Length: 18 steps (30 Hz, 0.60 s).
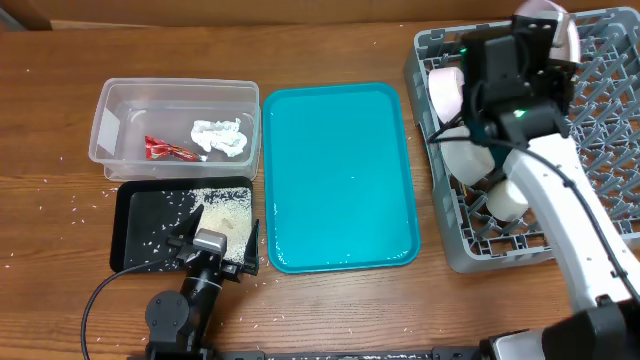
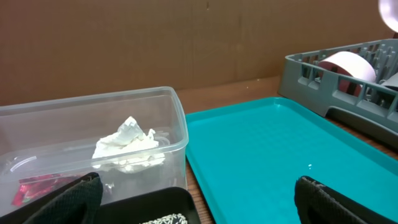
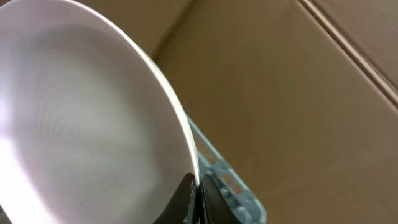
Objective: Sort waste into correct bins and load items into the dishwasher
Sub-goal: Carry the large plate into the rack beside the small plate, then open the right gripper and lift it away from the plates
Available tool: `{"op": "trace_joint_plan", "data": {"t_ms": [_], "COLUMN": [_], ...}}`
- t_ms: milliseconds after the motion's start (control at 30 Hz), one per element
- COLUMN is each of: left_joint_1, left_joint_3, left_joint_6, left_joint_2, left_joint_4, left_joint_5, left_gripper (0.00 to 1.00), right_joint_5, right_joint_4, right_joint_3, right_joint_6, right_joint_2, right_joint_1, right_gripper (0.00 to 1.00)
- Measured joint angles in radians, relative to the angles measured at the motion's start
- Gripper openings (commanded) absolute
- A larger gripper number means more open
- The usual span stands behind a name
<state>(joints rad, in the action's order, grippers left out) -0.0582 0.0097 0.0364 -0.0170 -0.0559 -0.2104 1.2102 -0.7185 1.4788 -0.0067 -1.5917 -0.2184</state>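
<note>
My right gripper [image 3: 198, 193] is shut on the rim of a round white plate [image 3: 81, 124] and holds it over the far part of the grey dish rack [image 1: 600, 120]; it also shows in the overhead view [image 1: 535, 35]. The rack holds a pink bowl, a pale bowl [image 1: 470, 160] and a small white cup [image 1: 507, 198]. My left gripper [image 1: 213, 232] is open and empty over the near edge of the black tray [image 1: 140, 215], which holds rice [image 1: 225, 210]. The clear tub [image 1: 110, 125] holds the red wrapper [image 1: 165, 150] and the tissue wad [image 1: 222, 137]. No chopsticks show.
A large teal tray [image 1: 340, 180] lies between the bins and the rack. Stray rice grains lie on the wooden table around the black tray [image 1: 75, 205]. A brown cardboard wall stands behind the table [image 2: 155, 43].
</note>
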Motion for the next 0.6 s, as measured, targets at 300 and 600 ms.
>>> {"op": "trace_joint_plan", "data": {"t_ms": [300, 600], "left_joint_1": [0.0, 0.0], "left_joint_3": [0.0, 0.0], "left_joint_6": [0.0, 0.0], "left_joint_2": [0.0, 0.0], "left_joint_4": [0.0, 0.0], "left_joint_5": [0.0, 0.0], "left_gripper": [1.0, 1.0], "right_joint_5": [-0.071, -0.111], "right_joint_4": [0.0, 0.001], "right_joint_3": [0.0, 0.0], "right_joint_6": [-0.025, -0.031], "right_joint_2": [-0.107, -0.182], "right_joint_1": [0.072, 0.071], "right_gripper": [0.04, 0.2]}}
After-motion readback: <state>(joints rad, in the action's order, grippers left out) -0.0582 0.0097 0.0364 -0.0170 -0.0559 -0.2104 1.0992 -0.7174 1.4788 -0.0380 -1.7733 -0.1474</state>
